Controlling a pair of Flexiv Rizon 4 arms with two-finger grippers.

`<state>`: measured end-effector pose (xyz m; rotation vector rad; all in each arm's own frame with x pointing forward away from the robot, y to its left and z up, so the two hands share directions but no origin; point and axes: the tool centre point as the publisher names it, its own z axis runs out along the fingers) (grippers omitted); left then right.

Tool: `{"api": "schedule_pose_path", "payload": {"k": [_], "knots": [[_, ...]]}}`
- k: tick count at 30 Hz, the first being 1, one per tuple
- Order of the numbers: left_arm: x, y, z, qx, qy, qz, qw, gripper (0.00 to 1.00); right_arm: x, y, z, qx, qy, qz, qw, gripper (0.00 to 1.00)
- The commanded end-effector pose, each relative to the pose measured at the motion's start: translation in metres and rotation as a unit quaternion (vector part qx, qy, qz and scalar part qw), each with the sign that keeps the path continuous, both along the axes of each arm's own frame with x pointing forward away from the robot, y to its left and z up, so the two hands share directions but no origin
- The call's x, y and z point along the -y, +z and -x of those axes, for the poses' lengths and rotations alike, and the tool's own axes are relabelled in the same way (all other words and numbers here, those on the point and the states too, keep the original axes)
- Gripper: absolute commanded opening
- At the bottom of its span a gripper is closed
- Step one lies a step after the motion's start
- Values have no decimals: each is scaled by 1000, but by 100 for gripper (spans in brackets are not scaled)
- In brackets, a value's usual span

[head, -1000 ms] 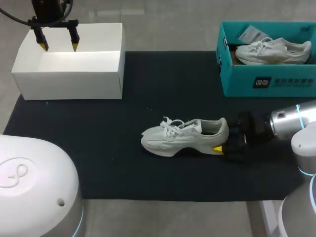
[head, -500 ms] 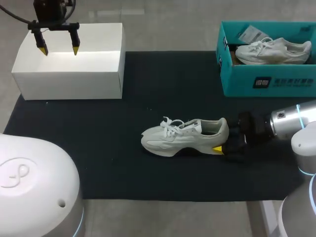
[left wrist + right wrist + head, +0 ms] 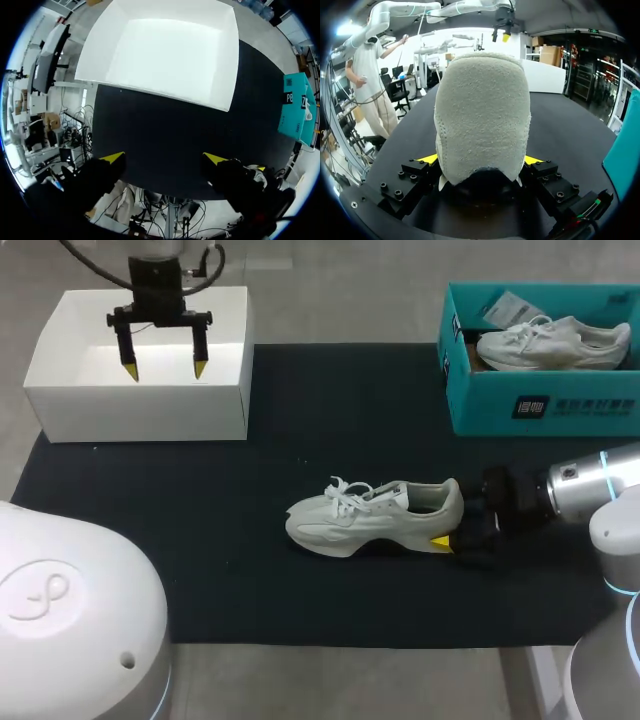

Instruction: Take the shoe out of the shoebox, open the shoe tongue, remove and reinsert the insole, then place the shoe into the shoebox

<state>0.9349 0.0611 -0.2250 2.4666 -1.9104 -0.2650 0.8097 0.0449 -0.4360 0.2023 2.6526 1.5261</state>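
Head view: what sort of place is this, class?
Probably a robot lab workbench: the left gripper hangs by a white box, and the right gripper clamps a shoe on a black mat.

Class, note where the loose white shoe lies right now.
In the head view the loose white shoe lies on the black mat, right of centre, its heel gripped by the right end effector, nearer the robot than the teal shoebox.

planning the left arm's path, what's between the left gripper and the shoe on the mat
In the head view, only the front wall of the white box and bare black mat lie between the left gripper and the shoe.
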Motion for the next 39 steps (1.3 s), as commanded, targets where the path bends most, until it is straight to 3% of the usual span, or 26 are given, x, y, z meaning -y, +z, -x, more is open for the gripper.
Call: {"api": "schedule_pose_path", "payload": {"k": [1, 8, 15, 24, 39], "knots": [[29, 2, 42, 80, -12, -20, 997, 100, -1, -2, -1, 1, -1, 1, 1000, 0], [85, -1, 71, 75, -18, -13, 997, 100, -1, -2, -1, 1, -1, 1, 1000, 0], [143, -11, 89, 71, -32, -40, 996, 100, -1, -2, -1, 1, -1, 1, 1000, 0], [208, -23, 108, 76, -82, -34, 993, 100, -1, -2, -1, 1, -1, 1, 1000, 0], [280, -62, 118, 64, -141, 3, 988, 100, -1, -2, -1, 1, -1, 1, 1000, 0]]}}
